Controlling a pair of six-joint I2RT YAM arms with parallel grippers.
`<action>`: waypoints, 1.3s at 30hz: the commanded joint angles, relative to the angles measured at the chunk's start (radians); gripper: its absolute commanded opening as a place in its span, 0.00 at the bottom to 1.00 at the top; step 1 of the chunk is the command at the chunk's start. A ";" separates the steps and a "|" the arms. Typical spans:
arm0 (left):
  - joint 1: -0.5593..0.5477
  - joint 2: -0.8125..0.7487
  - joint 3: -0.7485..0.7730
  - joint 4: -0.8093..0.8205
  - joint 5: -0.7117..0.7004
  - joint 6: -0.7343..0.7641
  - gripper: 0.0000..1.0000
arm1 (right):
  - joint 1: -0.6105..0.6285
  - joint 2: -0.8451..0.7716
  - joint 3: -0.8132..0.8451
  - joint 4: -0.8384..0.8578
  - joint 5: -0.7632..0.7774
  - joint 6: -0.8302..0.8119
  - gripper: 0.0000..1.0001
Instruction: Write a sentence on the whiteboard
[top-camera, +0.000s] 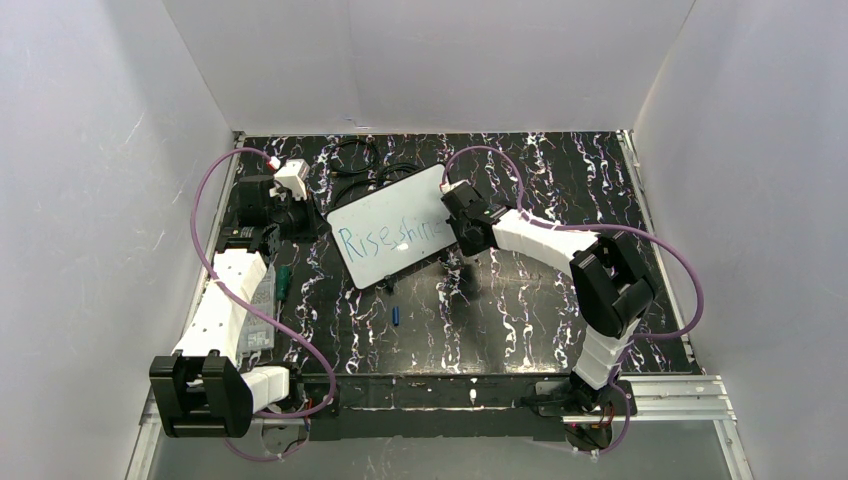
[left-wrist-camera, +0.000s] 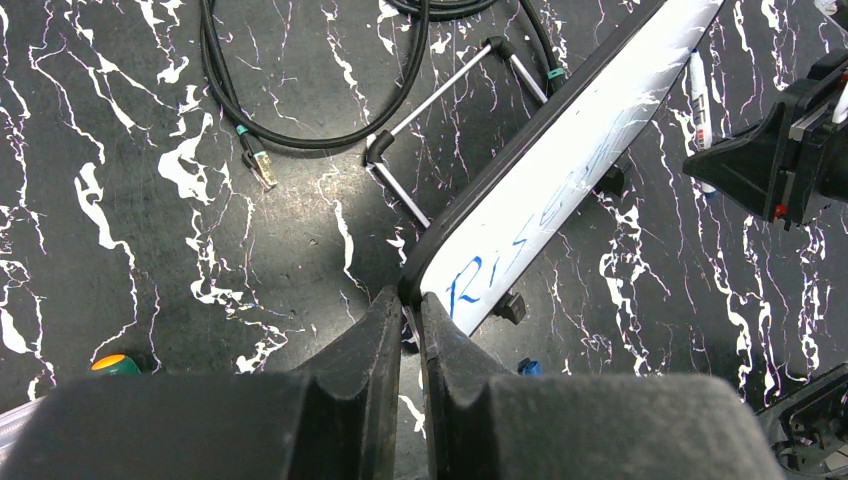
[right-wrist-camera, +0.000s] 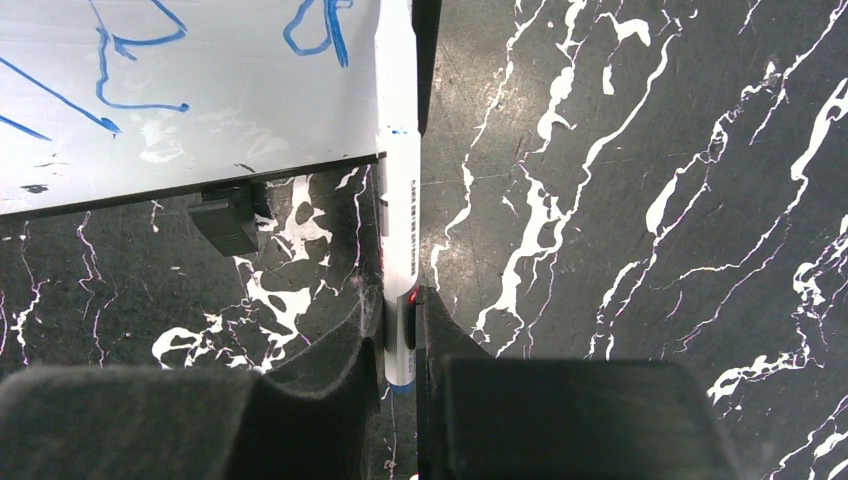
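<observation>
The whiteboard (top-camera: 390, 232) stands tilted on small feet at the middle of the black marbled table. The sentence (top-camera: 385, 238) on it reads "Rise shine" in blue. My left gripper (top-camera: 318, 222) is shut on the board's left corner; in the left wrist view the fingertips (left-wrist-camera: 388, 312) pinch the dark edge beside the "R" (left-wrist-camera: 465, 283). My right gripper (top-camera: 456, 215) is shut on a white marker (right-wrist-camera: 398, 200), whose tip rests against the board's right end (right-wrist-camera: 200, 110) past the last letters (right-wrist-camera: 318, 25). That gripper also shows in the left wrist view (left-wrist-camera: 775, 160).
A blue marker cap (top-camera: 397, 315) lies in front of the board. A green screwdriver (top-camera: 282, 283) and a flat packet (top-camera: 262, 315) lie by the left arm. Black cables (top-camera: 365, 160) and a wire stand (left-wrist-camera: 440, 100) lie behind the board. White walls enclose the table.
</observation>
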 joint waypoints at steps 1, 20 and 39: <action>0.003 -0.041 -0.001 0.005 0.000 0.010 0.00 | -0.005 0.012 0.001 0.007 -0.029 -0.010 0.01; 0.003 -0.042 -0.001 0.005 0.000 0.009 0.00 | -0.004 -0.047 -0.046 0.019 -0.034 0.012 0.01; 0.003 -0.042 -0.001 0.005 0.000 0.008 0.00 | -0.004 -0.057 -0.103 0.032 -0.061 0.027 0.01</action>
